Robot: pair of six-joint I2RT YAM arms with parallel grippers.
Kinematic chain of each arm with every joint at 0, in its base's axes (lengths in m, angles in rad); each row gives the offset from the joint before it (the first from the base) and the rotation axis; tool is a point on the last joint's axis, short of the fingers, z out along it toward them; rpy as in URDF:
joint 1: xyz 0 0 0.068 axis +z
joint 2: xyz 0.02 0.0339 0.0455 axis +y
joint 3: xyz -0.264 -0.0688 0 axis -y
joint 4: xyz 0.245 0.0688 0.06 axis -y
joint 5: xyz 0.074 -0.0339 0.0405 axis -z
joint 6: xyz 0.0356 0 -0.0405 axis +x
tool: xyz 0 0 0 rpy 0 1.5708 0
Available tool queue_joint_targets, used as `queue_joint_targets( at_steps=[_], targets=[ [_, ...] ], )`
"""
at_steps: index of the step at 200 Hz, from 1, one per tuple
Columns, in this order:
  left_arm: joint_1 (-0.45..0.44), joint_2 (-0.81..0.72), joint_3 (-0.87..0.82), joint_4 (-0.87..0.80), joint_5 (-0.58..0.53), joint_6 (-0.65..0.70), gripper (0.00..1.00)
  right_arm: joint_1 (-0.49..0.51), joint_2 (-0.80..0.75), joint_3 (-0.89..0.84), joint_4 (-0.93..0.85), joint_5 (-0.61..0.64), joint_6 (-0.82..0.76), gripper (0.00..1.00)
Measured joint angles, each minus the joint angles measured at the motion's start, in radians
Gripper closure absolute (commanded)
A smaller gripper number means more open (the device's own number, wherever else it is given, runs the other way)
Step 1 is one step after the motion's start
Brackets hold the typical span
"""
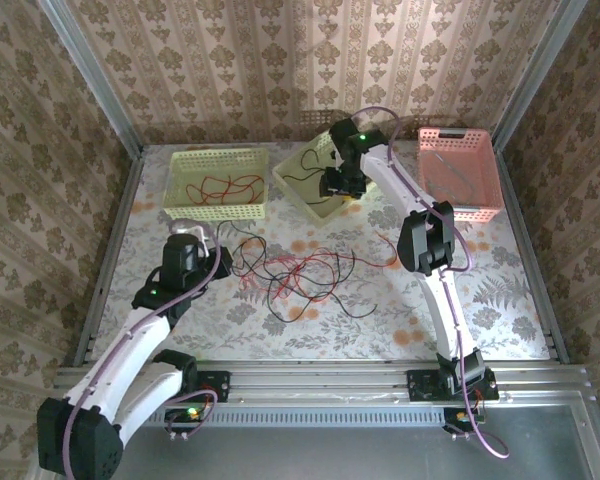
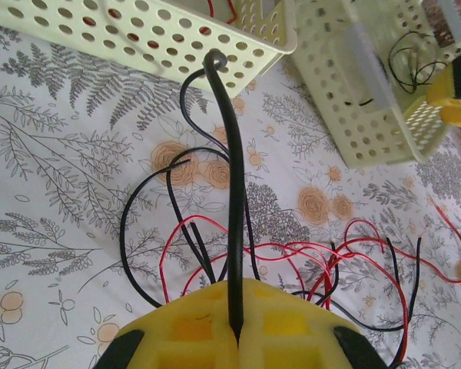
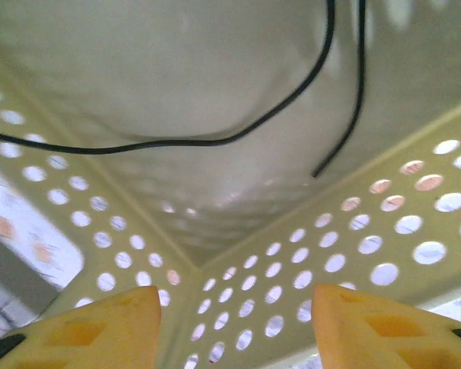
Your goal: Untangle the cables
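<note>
Sorting by colour looks to be the step in hand. The left end effector (image 2: 237, 332) has its yellow fingers pressed together on a thin black cable (image 2: 232, 192), which rises stiffly from the pinch toward the rim of a pale yellow perforated plastic basket (image 2: 138, 46). Around and below that strand lies the tangle of thin red and black cables (image 1: 298, 272), loosely looped on the floral-patterned table (image 1: 480, 300) between the two arms.

The right end effector (image 3: 234, 323) is apart, with nothing between its yellow fingers. It hangs inside a second pale yellow perforated basket (image 3: 353, 254), and another black cable (image 3: 215, 140) lies slack on the floor of that basket.

The first basket holds red strands. A pink perforated basket (image 1: 485, 185) stands at the far right, and what it holds is too faint to make out.

The next move, as I judge it, calls for letting go of the pinched black strand, while the right end effector closes its fingers, still inside its basket.

No brand, label or legible writing is visible.
</note>
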Motion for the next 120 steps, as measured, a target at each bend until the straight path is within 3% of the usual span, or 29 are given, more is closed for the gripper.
queue_joint_targets(
  at_steps=[38, 89, 120],
  targets=[
    [0.0, 0.058, 0.023, 0.015, 0.021, 0.0, 1.0, 0.029, -0.106, -0.11, -0.029, 0.044, -0.046, 0.39],
    [0.0, 0.078, 0.061, 0.024, 0.029, 0.0, 1.0, 0.04, -0.161, 0.045, 0.0, -0.01, -0.046, 0.39],
    [0.0, 0.084, 0.065, 0.029, 0.033, 0.0, 1.0, 0.044, -0.246, -0.002, 0.039, -0.028, -0.045, 0.42]
  ],
)
